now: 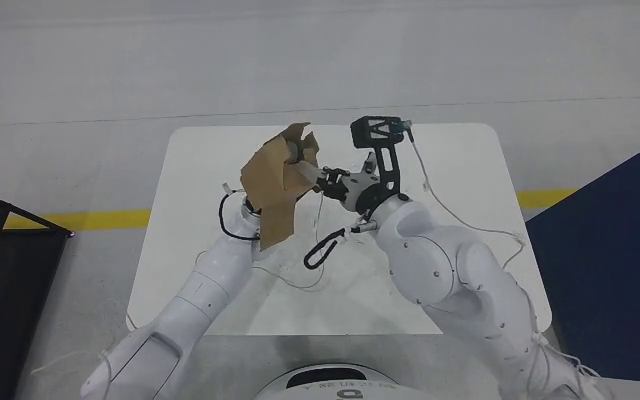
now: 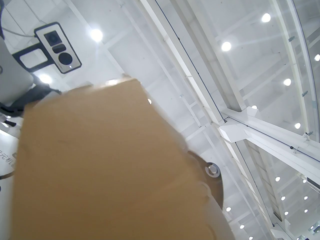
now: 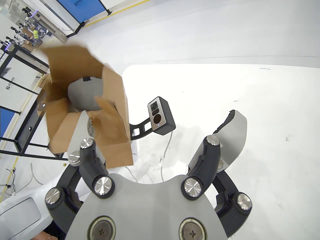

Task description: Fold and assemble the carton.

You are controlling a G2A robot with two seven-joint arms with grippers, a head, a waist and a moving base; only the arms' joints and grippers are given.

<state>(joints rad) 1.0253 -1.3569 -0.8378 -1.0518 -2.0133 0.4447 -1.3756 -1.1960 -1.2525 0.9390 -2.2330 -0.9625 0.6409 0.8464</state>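
A brown carton (image 1: 272,190) is held up above the white table (image 1: 450,220), partly opened, its flaps loose. My left gripper (image 1: 291,157) is shut on one of its walls; a grey finger (image 3: 82,93) shows inside the box. In the left wrist view the cardboard (image 2: 100,163) hides most of that gripper. My right gripper (image 1: 327,184) is beside the carton (image 3: 75,68) and stands open (image 3: 157,123). One of its fingers (image 3: 231,126) is out in free air over the table, while the other lies against a torn flap (image 3: 110,126) at the box's lower edge.
Loose white cables (image 1: 470,225) lie on the table by the arms, and a black cable loop hangs from the right arm's wrist. A black frame (image 1: 25,230) stands off the table's left side, a dark blue panel (image 1: 600,230) off its right.
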